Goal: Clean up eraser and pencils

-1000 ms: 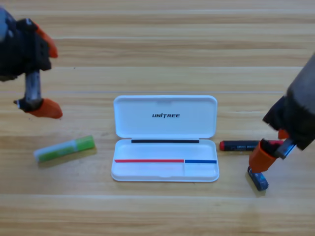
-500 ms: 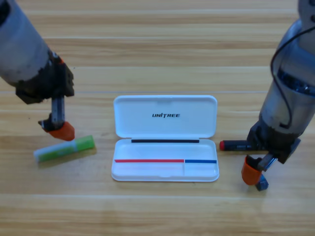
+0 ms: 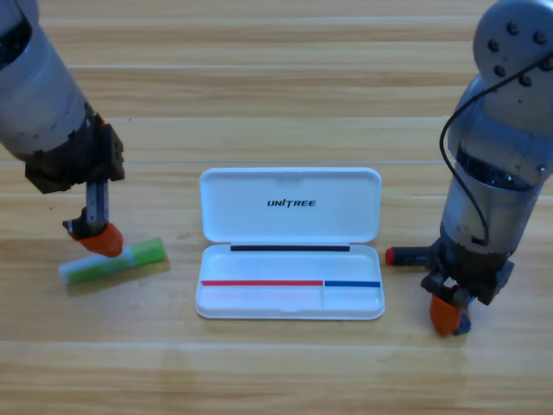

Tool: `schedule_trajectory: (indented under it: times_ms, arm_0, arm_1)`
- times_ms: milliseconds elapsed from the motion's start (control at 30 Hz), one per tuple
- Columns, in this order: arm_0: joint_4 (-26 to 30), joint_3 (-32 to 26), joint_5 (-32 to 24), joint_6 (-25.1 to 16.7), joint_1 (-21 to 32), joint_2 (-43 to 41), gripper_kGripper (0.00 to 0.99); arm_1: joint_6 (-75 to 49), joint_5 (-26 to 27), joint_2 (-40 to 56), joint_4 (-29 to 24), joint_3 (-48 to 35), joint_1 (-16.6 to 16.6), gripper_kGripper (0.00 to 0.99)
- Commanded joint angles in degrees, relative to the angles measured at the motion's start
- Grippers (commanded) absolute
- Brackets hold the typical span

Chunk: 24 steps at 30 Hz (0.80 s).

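Eraser (image 3: pixel 463 324) peeks dark blue under the right claw (image 3: pixel 446 316), grip unclear; left claw (image 3: pixel 102 240), open, hovers above the green-and-white pencil (image 3: pixel 114 263)

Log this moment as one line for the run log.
left gripper: above green-and-white pencil | right gripper: down over eraser | black pencil: on table, right of case | white case: open, nothing in it

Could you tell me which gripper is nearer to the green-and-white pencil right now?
The left. The left gripper points down right over the green-and-white pencil, at its middle. The right gripper is far across the table, beyond the white case, down at the eraser.
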<state>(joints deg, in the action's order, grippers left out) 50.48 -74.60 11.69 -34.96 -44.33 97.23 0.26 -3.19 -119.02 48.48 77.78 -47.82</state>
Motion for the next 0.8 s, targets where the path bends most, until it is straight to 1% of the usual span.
schedule_trajectory:
  times_ms: [33,100,133,200,333,400,467,567,700,800]
  arm_0:
    - [-1.0,2.5,-0.9,-0.9,2.9,1.6,0.990]
    - [-2.0,3.0,-0.9,-1.3,3.6,1.6,0.990]
    - [-2.5,3.1,-0.9,-1.7,4.0,1.6,0.990]
    - [-3.4,3.7,-0.7,-2.1,4.6,1.8,0.990]
    - [-6.4,5.8,-0.1,-2.7,5.6,2.5,0.990]
    - [-8.6,7.5,0.3,-3.2,6.0,3.6,0.990]
    - [-10.8,9.1,0.4,-3.7,6.5,4.6,0.990]
    - [-13.2,10.7,0.4,-4.1,7.3,6.7,0.990]
    - [-14.5,11.1,-0.4,-5.4,8.6,9.6,0.990]
    - [-14.7,10.4,-2.4,-6.7,10.2,11.7,0.990]
  arm_1:
    - [-1.0,0.1,-4.7,-0.4,0.1,1.4,0.255]
    - [-1.5,0.4,-4.7,-0.4,-0.1,1.4,0.066]
    - [-1.7,0.5,-4.6,-0.2,-0.3,1.4,0.000]
    - [-2.3,1.2,-3.6,0.5,-0.4,1.4,0.000]
    - [-5.7,2.9,2.3,5.0,0.4,1.4,0.000]
    - [-10.5,3.5,5.8,7.8,1.7,0.6,0.000]
    - [-15.1,2.9,7.9,10.9,4.4,-0.5,0.000]
    - [-21.9,2.3,8.4,13.7,8.7,-2.5,0.000]
    - [-29.7,1.2,5.7,14.0,13.0,-4.8,0.000]
    - [-33.4,0.9,2.7,14.1,16.5,-6.4,0.000]
